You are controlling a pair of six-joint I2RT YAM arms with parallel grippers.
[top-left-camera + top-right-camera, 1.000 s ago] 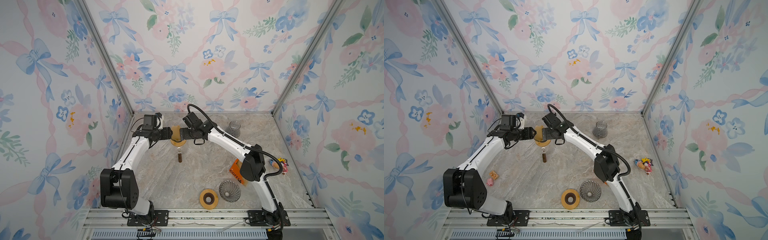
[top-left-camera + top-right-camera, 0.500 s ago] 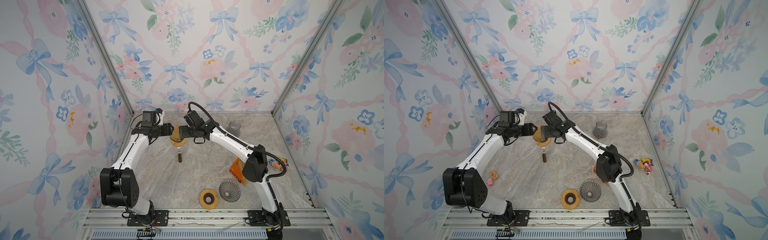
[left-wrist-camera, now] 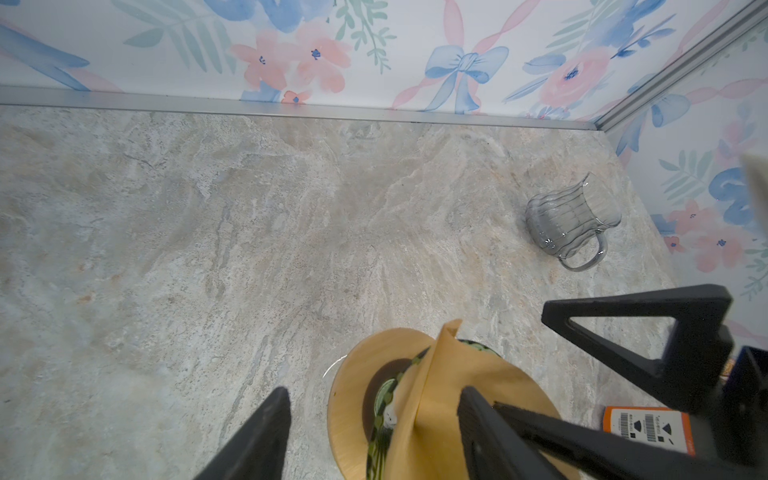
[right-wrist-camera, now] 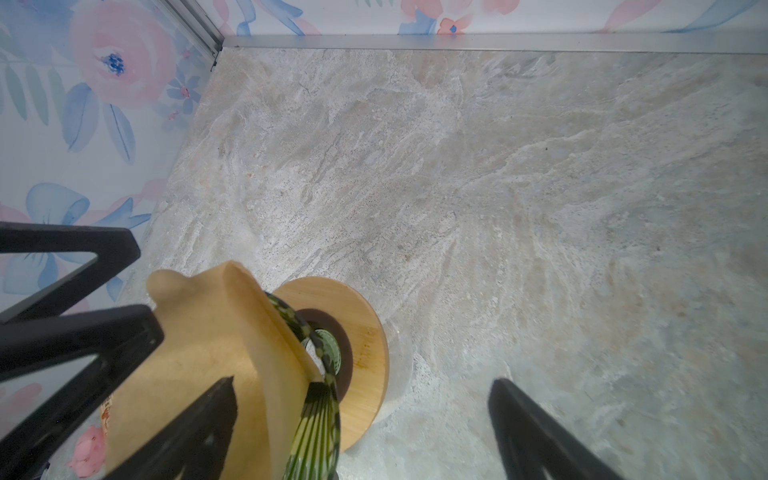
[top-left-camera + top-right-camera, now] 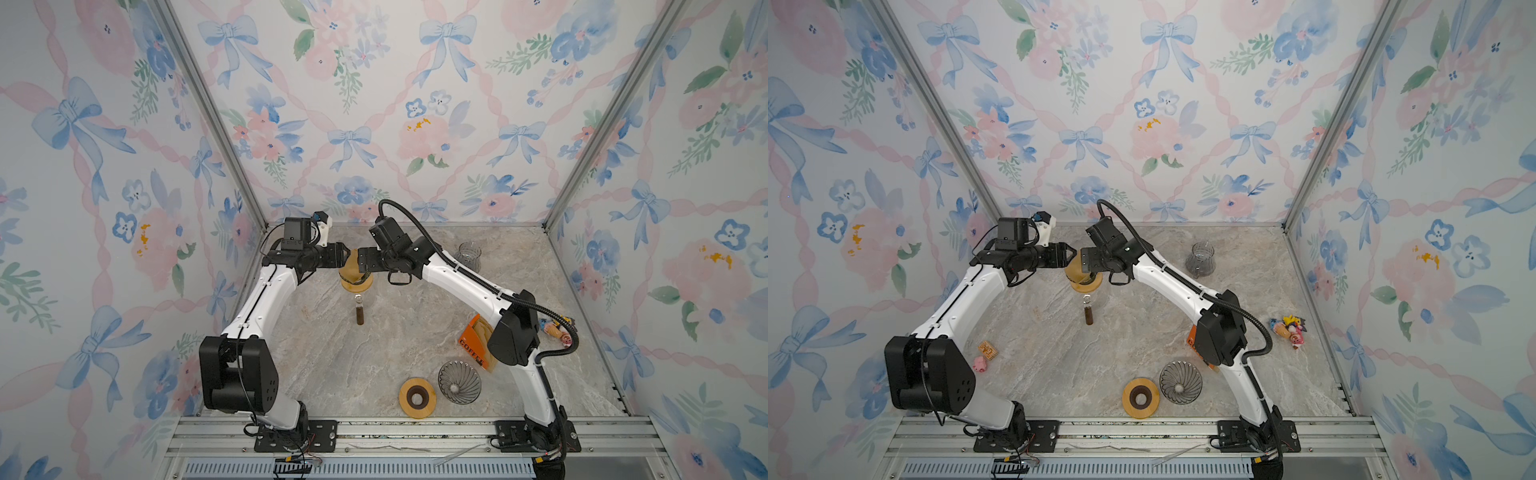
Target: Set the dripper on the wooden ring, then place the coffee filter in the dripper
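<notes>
Jaws spread on both sides: the left gripper (image 3: 374,392), partly open, and the right gripper (image 4: 363,380), open wide, face each other tip to tip, and neither pinches anything. Between them stands the tan coffee filter (image 4: 216,340). Its lower end is in the green-patterned dripper (image 4: 316,428), which sits on a wooden collar (image 4: 365,332) directly beneath the jaws. One left finger (image 3: 490,428) and one right finger (image 4: 199,436) lie against or just beside the paper from opposite sides; firm contact cannot be told. The filter's upper part rises above the dripper's rim as a folded flap and is not opened out against the wall.

Judged from this, the placing is nearly done, and the step in hand is seating and letting go. The next move seems to call for a gentle press downward, or a clean withdrawal outward. Either should leave the light paper undragged and the dripper upright.

Outward, on the grippers' near side, is a small brown vial (image 5: 359,314). A glass server (image 5: 468,253) stands beyond the right wrist. A grey ribbed cone (image 5: 459,382) and a wooden ring (image 5: 417,397) sit well apart, by the arm bases.

Against a second ago, both wrists show a shade higher in both top views, whether raised or drawn back cannot be told. Filter and dripper hold their place.
</notes>
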